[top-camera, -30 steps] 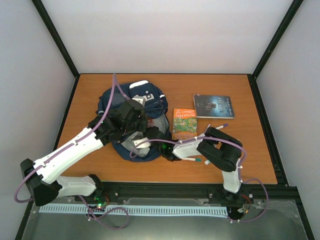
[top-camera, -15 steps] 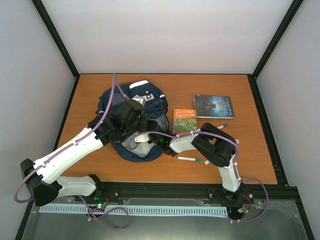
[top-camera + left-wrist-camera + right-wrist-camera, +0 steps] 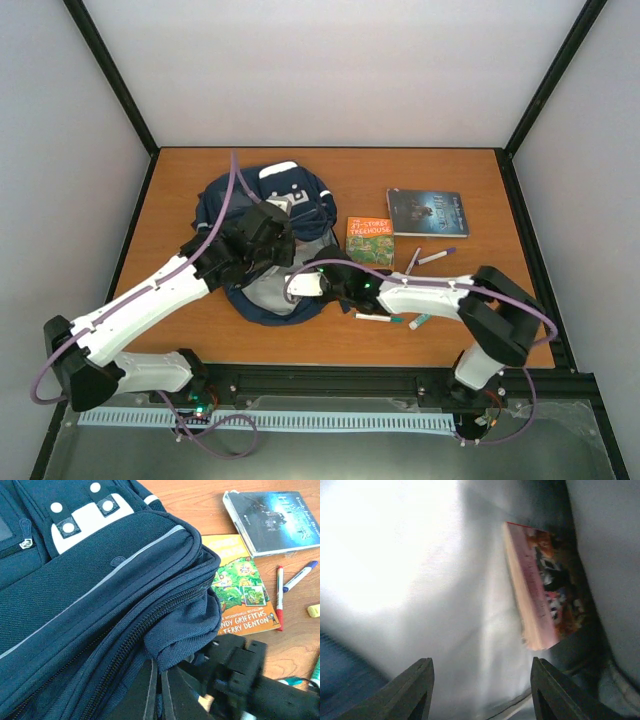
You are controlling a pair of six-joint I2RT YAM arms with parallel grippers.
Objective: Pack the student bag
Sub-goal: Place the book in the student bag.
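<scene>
A navy backpack (image 3: 275,200) lies at ten o'clock on the table (image 3: 450,170). The left gripper (image 3: 156,680) pinches its zip edge, fingers nearly closed on fabric, apparently to hold the mouth open. The right gripper (image 3: 482,692), fingers wide and empty, reaches inside beside a book (image 3: 545,590).

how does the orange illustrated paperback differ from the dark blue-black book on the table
The orange illustrated paperback is bright and cartoon-covered; the dark blue-black book is sombre. The paperback is smaller and sits against the navy fabric backpack; the dark book lies farther right, clear of it. Both lie flat, closed, cover up.
</scene>
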